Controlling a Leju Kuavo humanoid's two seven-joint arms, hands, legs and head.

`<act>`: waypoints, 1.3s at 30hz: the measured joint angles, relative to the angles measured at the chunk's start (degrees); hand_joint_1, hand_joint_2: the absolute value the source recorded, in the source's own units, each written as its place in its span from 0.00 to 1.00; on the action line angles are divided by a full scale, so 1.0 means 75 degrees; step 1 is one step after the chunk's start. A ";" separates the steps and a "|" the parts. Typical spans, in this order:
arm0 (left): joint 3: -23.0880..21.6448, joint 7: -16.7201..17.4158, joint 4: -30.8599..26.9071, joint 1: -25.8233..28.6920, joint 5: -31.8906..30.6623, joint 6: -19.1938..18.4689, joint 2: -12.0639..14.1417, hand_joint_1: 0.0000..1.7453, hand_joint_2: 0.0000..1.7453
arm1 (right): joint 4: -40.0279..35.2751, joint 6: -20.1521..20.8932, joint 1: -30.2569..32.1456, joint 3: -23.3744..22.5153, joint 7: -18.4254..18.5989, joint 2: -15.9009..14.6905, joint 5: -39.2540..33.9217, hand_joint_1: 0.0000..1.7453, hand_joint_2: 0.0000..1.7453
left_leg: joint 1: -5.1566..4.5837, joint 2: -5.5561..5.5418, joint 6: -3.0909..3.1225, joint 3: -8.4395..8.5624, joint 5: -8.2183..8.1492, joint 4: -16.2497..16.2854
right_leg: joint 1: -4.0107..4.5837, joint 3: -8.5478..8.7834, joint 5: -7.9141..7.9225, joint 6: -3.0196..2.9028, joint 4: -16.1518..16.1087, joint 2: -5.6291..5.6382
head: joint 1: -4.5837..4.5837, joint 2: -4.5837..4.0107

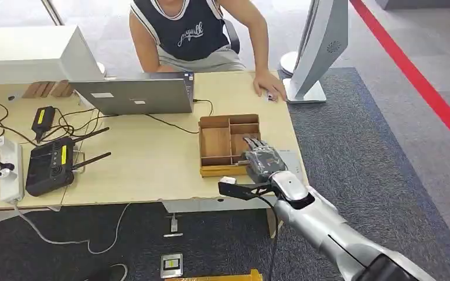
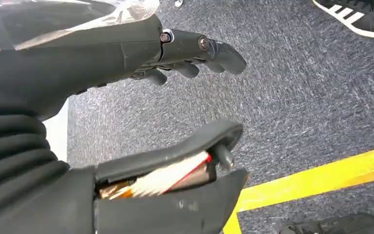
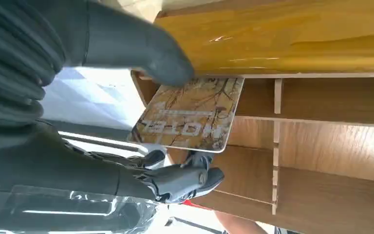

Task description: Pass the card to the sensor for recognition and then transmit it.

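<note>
Wooden tray (image 1: 211, 143) near tabletop's right edge; right hand (image 1: 262, 159) pinches card (image 3: 190, 114) by its corner. Risk: thin grip, card snags divider, slips out.

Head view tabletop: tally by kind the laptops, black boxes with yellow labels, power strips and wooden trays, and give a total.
Laptop: 1
Black boxes with yellow labels: 2
Power strip: 1
Wooden tray: 1
Total: 5
</note>
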 joint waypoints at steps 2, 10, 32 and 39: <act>0.0000 0.0000 0.0000 0.0000 0.0000 0.0000 0.0000 0.00 1.00 | 0.0035 -0.0003 -0.0015 -0.0003 0.0000 0.0014 -0.0006 1.00 1.00 | 0.0000 0.0000 0.0000 0.0000 0.0000 0.0000 | 0.0000 0.0000 0.0000 0.0000 0.0000 0.0000 | 0.0000 0.0000; 0.0000 0.0000 0.0000 0.0000 0.0000 0.0000 0.0000 0.00 1.00 | 0.0140 0.0000 -0.0054 -0.0003 0.0000 0.0052 -0.0006 1.00 1.00 | 0.0000 0.0000 0.0000 0.0001 0.0000 0.0000 | 0.0000 0.0000 0.0000 0.0000 0.0000 0.0000 | 0.0000 0.0000; 0.0000 -0.0032 0.0000 0.0001 -0.0015 0.0061 0.0000 0.00 1.00 | 0.0417 -0.0874 -0.0151 0.0044 -0.0148 0.0239 0.0006 1.00 1.00 | 0.0000 0.0000 -0.0001 0.0002 0.0000 0.0000 | 0.0000 0.0000 0.0001 0.0000 0.0001 0.0000 | 0.0000 0.0000; 0.0000 -0.0032 0.0000 0.0004 -0.0020 0.0067 0.0000 0.00 1.00 | 0.0134 -0.1070 -0.0275 0.0026 -0.0070 0.0239 0.0076 1.00 1.00 | 0.0000 0.0001 0.0000 0.0001 0.0000 0.0000 | 0.0000 0.0000 0.0000 0.0000 0.0001 0.0000 | 0.0000 0.0000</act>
